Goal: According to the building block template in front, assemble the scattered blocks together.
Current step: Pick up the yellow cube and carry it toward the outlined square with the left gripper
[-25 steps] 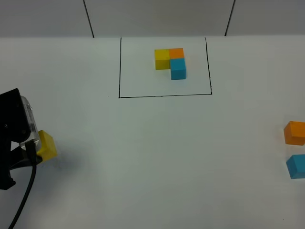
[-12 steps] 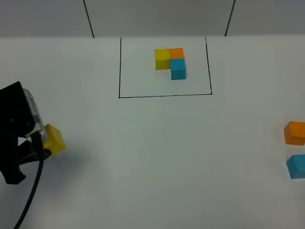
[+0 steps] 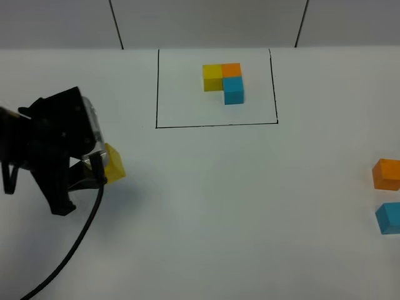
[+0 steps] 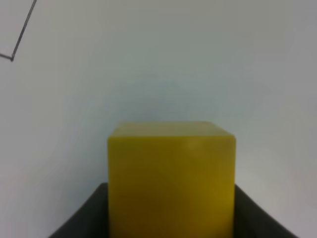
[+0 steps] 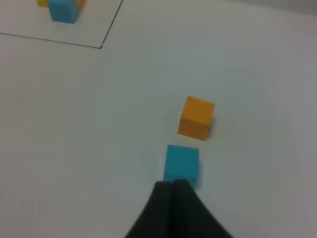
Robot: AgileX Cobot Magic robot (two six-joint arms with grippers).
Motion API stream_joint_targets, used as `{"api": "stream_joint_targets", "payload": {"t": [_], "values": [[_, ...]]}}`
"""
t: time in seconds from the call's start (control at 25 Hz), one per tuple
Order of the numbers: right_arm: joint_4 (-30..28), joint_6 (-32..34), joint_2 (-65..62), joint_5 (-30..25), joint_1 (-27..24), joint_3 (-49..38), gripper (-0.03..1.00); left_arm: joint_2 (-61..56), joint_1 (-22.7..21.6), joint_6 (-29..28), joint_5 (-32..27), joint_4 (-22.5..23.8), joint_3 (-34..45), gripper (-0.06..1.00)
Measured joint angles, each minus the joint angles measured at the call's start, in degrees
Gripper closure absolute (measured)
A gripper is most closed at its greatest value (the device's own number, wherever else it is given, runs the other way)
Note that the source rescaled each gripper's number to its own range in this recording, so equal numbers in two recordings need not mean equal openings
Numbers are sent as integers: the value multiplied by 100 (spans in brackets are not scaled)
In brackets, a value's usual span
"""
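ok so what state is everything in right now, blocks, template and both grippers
yellow block: clamped in the left gripper
left gripper: shut on the yellow block
right gripper: shut, holding nothing, tips close to the blue block
orange block: loose on the table, not joined to anything
blue block: loose, apart from the orange block
template: assembled L of three cubes, nothing touching it

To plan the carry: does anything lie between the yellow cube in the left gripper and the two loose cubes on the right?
Nothing visible. From the yellow cube in the left gripper to the orange cube and blue cube only white table shows; the framed template sits farther back.
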State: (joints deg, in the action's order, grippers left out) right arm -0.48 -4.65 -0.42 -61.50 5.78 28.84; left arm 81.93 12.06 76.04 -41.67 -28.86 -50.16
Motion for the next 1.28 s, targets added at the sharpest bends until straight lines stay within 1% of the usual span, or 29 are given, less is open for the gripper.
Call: {"api": "stream_joint_targets", "payload": {"t": [0.24, 0.4, 0.52, 0.68, 0.8, 1.08, 1.28], "values": [[0, 0, 0, 0, 0, 0, 97, 862, 691, -373, 0, 277, -786, 37], [0, 0, 0, 0, 0, 0, 97, 1382, 994, -432, -46, 336, -1334, 37], [-47, 0, 0, 0, 0, 0, 97, 1720, 1163, -434, -128, 476, -1683, 37], [-223, 0, 0, 0, 0, 0, 97, 2147, 1248, -450, -332, 756, -2054, 37], [-290, 0, 0, 0, 0, 0, 97, 2396, 1248, -450, -391, 883, -2201, 37], [-301, 0, 0, 0, 0, 0, 97, 2728, 1248, -274, -309, 918, -2266, 37], [-301, 0, 0, 0, 0, 0, 97, 2843, 1248, -229, -248, 1071, -2311, 37]]}}
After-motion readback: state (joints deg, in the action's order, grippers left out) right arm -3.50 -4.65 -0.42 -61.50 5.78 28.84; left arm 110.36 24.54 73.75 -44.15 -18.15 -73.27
